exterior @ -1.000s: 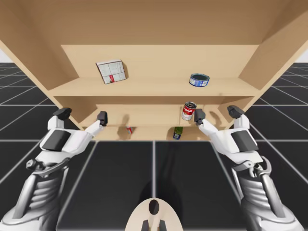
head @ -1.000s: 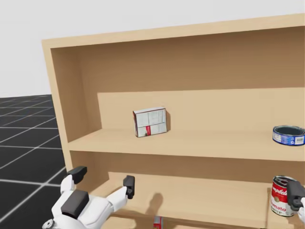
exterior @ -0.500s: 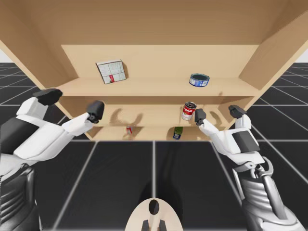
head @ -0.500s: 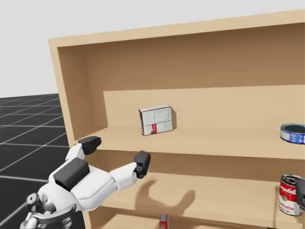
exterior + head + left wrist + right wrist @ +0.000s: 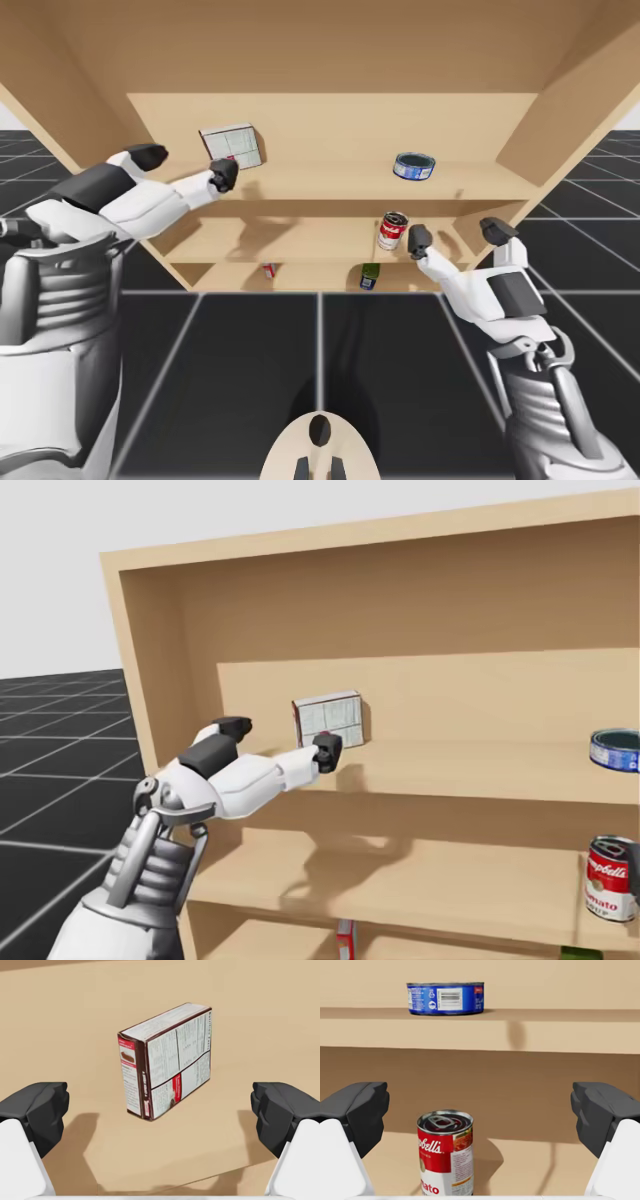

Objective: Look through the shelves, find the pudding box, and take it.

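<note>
High view looked down on the shelves (image 5: 330, 182), head view faced their left part nearer, wrist views sat closest.

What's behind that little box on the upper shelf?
The shelf's wooden back panel stands behind the pudding box; the patch straight behind the box is covered, so I can't see it.

Matt wood shelves (image 5: 420, 770) – glossy metal red can (image 5: 446, 1152)

Wooden shelves (image 5: 320, 185), gridded floor (image 5: 250, 370), seemingly grey backdrop (image 5: 50, 580)
</note>
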Tool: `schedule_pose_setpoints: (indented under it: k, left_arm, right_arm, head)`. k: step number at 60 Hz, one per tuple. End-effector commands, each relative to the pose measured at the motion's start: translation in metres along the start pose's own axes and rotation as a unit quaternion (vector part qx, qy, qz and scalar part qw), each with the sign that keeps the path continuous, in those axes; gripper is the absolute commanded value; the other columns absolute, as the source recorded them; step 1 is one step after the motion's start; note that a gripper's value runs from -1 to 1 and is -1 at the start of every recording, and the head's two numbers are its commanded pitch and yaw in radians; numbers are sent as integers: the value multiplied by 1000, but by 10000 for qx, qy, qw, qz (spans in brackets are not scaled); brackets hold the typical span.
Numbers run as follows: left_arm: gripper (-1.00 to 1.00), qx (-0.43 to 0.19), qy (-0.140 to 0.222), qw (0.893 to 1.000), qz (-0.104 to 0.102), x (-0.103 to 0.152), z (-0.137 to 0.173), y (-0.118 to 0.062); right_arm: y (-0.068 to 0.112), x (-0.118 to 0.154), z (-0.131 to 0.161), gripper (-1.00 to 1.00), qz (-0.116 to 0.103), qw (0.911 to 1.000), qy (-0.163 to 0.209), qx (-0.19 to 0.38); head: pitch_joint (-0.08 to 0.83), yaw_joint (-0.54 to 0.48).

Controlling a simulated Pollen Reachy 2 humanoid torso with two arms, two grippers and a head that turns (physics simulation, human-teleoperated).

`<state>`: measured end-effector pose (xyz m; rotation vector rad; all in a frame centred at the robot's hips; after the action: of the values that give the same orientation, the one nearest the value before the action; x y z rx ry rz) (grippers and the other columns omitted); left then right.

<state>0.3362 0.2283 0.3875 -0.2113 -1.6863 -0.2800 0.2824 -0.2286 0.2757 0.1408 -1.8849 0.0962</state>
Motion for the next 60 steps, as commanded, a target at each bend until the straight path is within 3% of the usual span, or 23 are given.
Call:
schedule_pose_setpoints:
  k: [1, 18, 36, 49, 55, 56, 57, 58, 60]
  left_arm:
    - [-1000, 249, 401, 9988, 154, -3, -33, 10]
    - [-1000, 288, 675, 9971, 217, -14, -73, 8]
    - [-1000, 267, 797, 9959, 329, -24, -94, 8]
    - [-1000, 150, 729, 9967, 321, -17, -96, -8]
    - [-1000, 106, 672, 9974, 219, -13, -92, -17]
    - [-265, 102, 673, 9973, 266, -11, -89, -19]
    - [-2, 66, 661, 9974, 274, -11, -89, -20]
    - [625, 40, 639, 9976, 251, -11, -88, -21]
    - [990, -1, 609, 9979, 212, -10, -85, -24]
  right_arm:
    - [-2, 2, 1, -1000, -17, 10000, -28, -29]
    - [-6, 4, 1, -1000, -39, 10000, -55, -64]
    - [-9, 4, 1, -1000, -54, 9999, -73, -90]
    - [-10, 3, 0, -1000, -47, 9999, -67, -95]
    - [-11, 4, 1, -1000, -53, 9999, -74, -98]
    - [-11, 4, 1, -1000, -53, 9999, -76, -99]
    - [-11, 4, 1, -1000, -54, 9999, -76, -100]
    - [-11, 4, 1, -1000, -55, 9999, -76, -100]
    - [-11, 4, 1, -1000, -57, 9999, -78, -102]
  head:
    - [137, 283]
    - [144, 278]
    - [151, 270]
    - [156, 271]
    - [155, 270]
    - [154, 269]
    - [154, 269]
    - [154, 269]
    - [155, 269]
